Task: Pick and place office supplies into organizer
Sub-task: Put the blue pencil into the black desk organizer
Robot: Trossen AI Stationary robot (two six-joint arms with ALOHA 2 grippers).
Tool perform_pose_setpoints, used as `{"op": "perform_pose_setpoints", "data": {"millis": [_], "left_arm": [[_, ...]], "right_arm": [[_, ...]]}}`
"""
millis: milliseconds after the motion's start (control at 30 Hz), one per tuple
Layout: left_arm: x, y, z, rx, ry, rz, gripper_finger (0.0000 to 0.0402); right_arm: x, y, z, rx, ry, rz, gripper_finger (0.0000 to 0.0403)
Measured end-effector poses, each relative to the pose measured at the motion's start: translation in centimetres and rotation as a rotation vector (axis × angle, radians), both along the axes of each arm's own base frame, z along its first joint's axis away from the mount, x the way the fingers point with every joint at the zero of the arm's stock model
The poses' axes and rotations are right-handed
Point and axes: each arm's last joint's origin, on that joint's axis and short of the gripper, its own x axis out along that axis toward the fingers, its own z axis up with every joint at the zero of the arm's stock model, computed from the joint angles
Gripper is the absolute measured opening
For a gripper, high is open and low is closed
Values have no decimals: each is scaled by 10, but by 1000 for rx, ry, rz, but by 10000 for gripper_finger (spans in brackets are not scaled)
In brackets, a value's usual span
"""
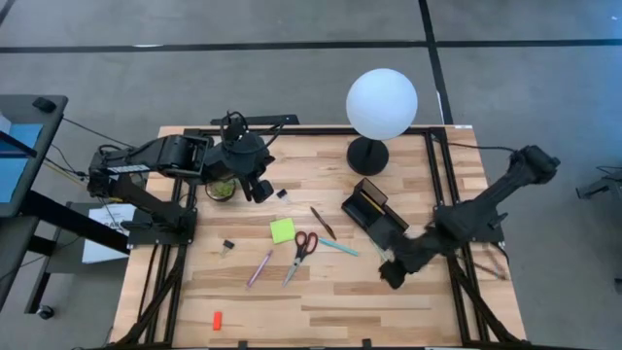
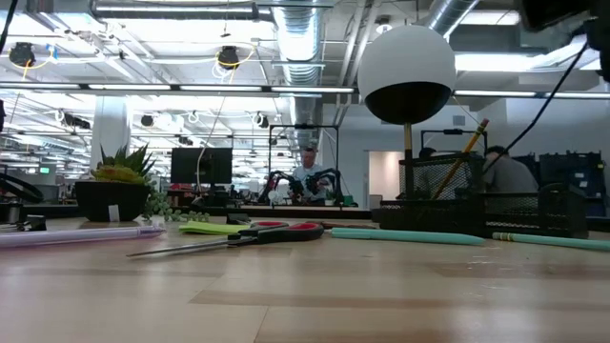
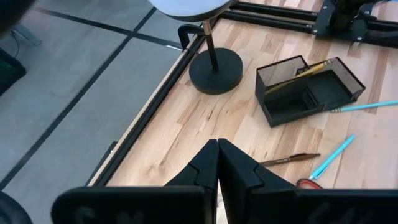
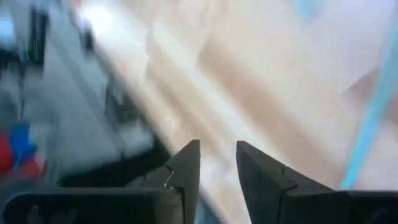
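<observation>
The black organizer [image 1: 374, 209] stands right of the table's middle with a tan pencil [image 3: 305, 70] leaning in it. Red-handled scissors [image 1: 303, 253], a lime-green sticky pad [image 1: 282, 230], a teal pen [image 1: 337, 247], a dark pen [image 1: 323, 223] and a purple pen [image 1: 259, 267] lie flat mid-table. Black clips [image 1: 228, 245] and a red-orange piece [image 1: 217, 320] lie to the left. My left gripper [image 1: 258, 185] is shut and empty at the far left. My right gripper [image 1: 392, 275] hovers near the organizer's near side, slightly open and empty [image 4: 217, 155].
A white globe lamp [image 1: 381, 104] on a round black base [image 1: 367, 156] stands behind the organizer. A small green potted plant [image 1: 222, 188] sits beside my left gripper. Another teal pencil [image 3: 364, 106] lies in front of the organizer. Black frame rails [image 1: 437, 185] run along the table's sides.
</observation>
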Motion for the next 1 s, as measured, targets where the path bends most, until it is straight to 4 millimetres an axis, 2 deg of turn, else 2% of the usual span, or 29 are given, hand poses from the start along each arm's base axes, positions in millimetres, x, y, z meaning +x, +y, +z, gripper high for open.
{"op": "perform_pose_setpoints", "data": {"millis": [133, 267, 400, 567, 800, 1000], "left_arm": [[0, 0, 0, 1, -7, 12, 0], [-3, 1, 2, 3, -20, 24, 0], [-4, 1, 3, 10, -24, 32, 0], [-4, 2, 4, 24, -30, 47, 0], [-2, 3, 6, 25, -58, 56, 0], [-1, 2, 7, 11, -82, 55, 0]], "right_arm": [[-25, 14, 14, -198, -251, -118, 98], [-41, 40, 4, -363, -376, -103, 98], [-46, 56, -27, -467, -277, -79, 98], [-48, 60, -67, -550, -44, -132, 98], [-47, 57, -101, -690, 73, -240, 98], [-35, 67, -122, -651, 75, -244, 98]]}}
